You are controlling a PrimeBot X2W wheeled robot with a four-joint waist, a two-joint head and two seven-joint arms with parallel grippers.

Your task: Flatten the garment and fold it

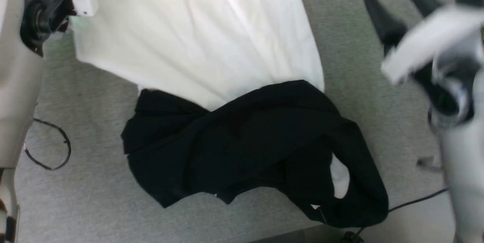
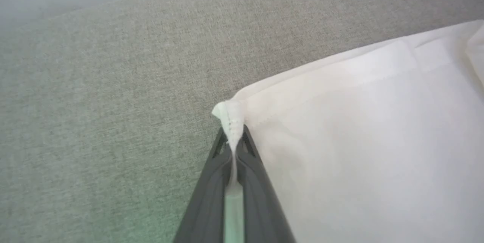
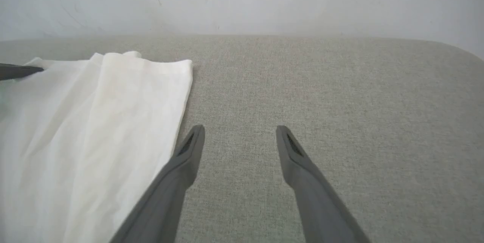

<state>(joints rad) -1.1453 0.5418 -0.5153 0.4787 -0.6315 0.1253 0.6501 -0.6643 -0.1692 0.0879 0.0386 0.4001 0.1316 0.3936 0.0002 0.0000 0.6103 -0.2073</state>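
The left gripper [image 2: 235,139] has its jaws pinched on a white hem corner of the garment [image 2: 359,141]. The right gripper [image 3: 240,135] holds its jaws wide and empty above the grey desk [image 3: 359,92].

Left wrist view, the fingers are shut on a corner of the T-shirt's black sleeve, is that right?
Not quite. The left gripper has its fingers shut on a corner of the T-shirt, but it is the white hem, not the black sleeve. The left wrist view shows the pinched white corner.

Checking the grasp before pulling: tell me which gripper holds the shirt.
The left gripper: shut on a white hem corner of the garment. The right gripper stands open over the grey surface beside it.
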